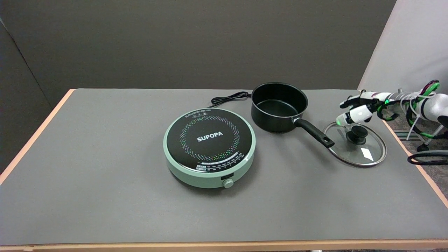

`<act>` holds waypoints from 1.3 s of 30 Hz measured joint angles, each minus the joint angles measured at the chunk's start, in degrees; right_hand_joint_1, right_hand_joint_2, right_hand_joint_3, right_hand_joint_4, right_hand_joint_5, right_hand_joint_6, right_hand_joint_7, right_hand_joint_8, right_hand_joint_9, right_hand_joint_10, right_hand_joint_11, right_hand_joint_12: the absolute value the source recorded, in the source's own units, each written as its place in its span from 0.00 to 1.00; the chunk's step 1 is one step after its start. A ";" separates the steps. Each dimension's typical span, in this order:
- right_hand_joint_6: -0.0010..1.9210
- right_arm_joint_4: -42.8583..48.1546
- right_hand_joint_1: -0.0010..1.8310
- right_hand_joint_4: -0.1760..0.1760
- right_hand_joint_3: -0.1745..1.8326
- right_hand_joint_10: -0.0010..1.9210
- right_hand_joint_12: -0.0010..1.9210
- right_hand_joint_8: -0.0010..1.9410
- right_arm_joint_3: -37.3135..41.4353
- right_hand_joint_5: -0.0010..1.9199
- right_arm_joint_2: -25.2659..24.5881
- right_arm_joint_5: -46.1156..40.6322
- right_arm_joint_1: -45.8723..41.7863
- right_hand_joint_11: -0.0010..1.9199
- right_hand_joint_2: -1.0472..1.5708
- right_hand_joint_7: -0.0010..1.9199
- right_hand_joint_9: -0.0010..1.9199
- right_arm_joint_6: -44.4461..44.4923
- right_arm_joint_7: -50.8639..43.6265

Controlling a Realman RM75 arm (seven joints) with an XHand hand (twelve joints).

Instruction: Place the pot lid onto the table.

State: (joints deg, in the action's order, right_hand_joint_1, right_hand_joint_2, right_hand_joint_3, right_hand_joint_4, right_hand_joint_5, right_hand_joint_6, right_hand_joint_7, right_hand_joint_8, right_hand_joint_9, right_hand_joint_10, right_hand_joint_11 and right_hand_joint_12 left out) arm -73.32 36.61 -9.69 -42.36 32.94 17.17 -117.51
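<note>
Lid down on the worktop, right hand empty above it.
Left to right: green cooker (pixel 209 147) mid-worktop, black pot (pixel 279 106) uncovered near the far edge, glass pot lid (pixel 364 148) flat by the right edge, hand (pixel 357 108) released, fingers spread.

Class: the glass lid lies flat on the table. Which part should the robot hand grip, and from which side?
Grip the black knob at the centre of the lid, coming from above. The lid lies flat with its rim against the table, so only the raised knob offers purchase. The robot hand hovers just beyond it.
</note>
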 measured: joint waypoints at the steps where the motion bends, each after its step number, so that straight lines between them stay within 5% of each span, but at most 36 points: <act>1: 0.08 -0.02 0.31 0.90 0.53 0.12 0.44 0.07 0.49 0.14 -0.08 0.60 0.00 0.21 0.53 0.13 0.15 0.00 -0.11; 11: 0.08 -0.31 0.31 0.88 0.52 0.11 0.32 0.06 7.00 0.12 -1.91 9.75 -0.08 0.15 0.52 0.09 0.09 -0.22 -0.83; 13: 0.14 -0.35 0.28 0.87 0.54 0.18 0.33 0.11 8.36 0.08 -2.40 11.65 -0.16 0.13 0.54 0.06 0.04 -0.36 -0.90; 15: 0.08 -0.37 0.31 0.85 0.52 0.11 0.31 0.06 9.57 0.11 -2.88 13.33 -0.25 0.13 0.52 0.08 0.08 -0.37 -0.89; 19: 0.11 -0.44 0.31 0.74 0.53 0.12 0.32 0.07 11.67 0.06 -3.77 16.68 -0.46 0.09 0.54 0.05 0.04 -0.44 -0.93; 27: 0.02 -1.02 0.32 0.59 0.49 0.11 0.32 0.03 16.16 0.01 -5.09 23.52 -2.26 0.06 0.51 0.01 0.01 -1.01 -0.99; 39: 0.05 -2.20 0.28 0.59 0.49 0.09 0.26 0.03 27.20 0.00 -6.31 29.65 -9.69 0.07 0.54 0.00 0.00 -1.74 3.77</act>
State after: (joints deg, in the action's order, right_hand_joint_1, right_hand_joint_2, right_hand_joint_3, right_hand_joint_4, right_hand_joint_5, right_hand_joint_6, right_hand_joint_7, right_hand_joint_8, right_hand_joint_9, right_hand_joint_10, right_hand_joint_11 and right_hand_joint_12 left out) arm -75.52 63.81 -16.00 -12.71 23.25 15.42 -113.73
